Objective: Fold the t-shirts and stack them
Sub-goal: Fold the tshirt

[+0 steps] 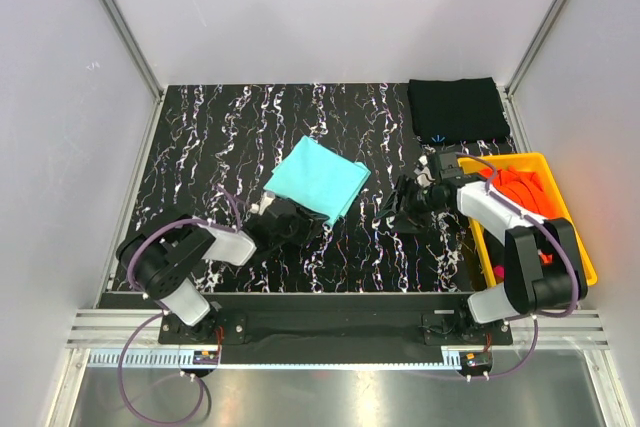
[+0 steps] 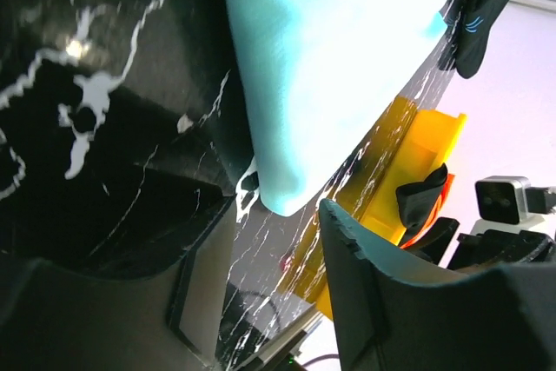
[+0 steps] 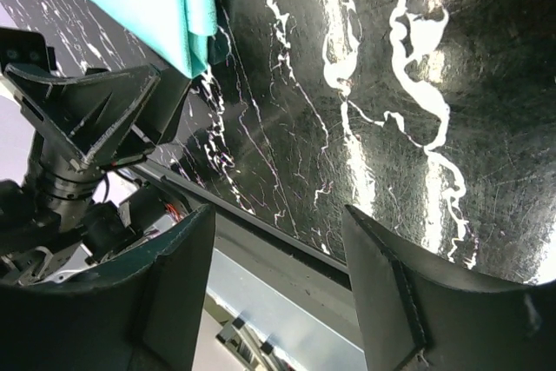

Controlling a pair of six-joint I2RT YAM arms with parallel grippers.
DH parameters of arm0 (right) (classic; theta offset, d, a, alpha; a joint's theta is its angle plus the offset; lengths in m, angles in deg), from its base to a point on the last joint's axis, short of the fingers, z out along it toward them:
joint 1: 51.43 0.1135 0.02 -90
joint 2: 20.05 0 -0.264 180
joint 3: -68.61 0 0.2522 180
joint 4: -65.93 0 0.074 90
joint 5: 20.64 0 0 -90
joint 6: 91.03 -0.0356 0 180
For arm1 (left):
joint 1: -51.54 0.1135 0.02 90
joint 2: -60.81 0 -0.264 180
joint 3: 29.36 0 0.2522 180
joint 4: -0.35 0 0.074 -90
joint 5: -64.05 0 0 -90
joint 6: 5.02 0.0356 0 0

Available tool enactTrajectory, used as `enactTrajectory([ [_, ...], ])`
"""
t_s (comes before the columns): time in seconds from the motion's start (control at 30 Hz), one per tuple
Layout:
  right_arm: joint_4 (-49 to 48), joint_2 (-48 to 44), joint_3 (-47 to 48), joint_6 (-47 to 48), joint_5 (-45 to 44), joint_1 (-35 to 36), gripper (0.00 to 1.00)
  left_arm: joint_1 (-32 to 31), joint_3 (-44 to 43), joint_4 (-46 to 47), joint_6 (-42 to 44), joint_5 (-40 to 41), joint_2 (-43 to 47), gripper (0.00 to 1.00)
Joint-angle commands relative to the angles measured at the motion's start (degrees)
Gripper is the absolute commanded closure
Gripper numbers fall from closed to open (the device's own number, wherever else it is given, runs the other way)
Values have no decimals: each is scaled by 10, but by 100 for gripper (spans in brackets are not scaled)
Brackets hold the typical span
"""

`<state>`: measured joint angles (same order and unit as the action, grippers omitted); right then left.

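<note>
hovering at the near corner of the folded teal shirt [image 1: 318,179], the left gripper [image 1: 285,219] is about half open, closing and holding nothing. the right gripper [image 1: 405,209] is also standing open and empty over bare table [image 1: 200,147], apart from the cloth. the black shirt [image 1: 455,109] is lying folded at the far right corner, and the orange shirt [image 1: 522,187] is sitting in the bin [image 1: 520,158]. pinching only the top layer would likely be unfolding the teal shirt. lifting it one-sided risks it sagging and landing crooked.
</note>
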<state>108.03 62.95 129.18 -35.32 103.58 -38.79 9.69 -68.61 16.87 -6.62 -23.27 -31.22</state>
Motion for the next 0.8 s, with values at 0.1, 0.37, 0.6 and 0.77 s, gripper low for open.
enactTrajectory([
  [0.1, -7, 30, 54, 11, 23, 2, 32, -12, 7, -22, -64, 54, -28, 54],
  [0.37, -16, 95, 85, 4, 21, 2, 31, -14, -11, 7, -82, 41, -68, 62],
  [0.6, -63, 154, 101, -16, 66, 2, 28, -13, -17, 14, -80, 25, -56, 81],
  [0.77, -149, 201, 96, -61, 112, 2, 20, -5, -34, 13, -73, 0, -34, 95],
])
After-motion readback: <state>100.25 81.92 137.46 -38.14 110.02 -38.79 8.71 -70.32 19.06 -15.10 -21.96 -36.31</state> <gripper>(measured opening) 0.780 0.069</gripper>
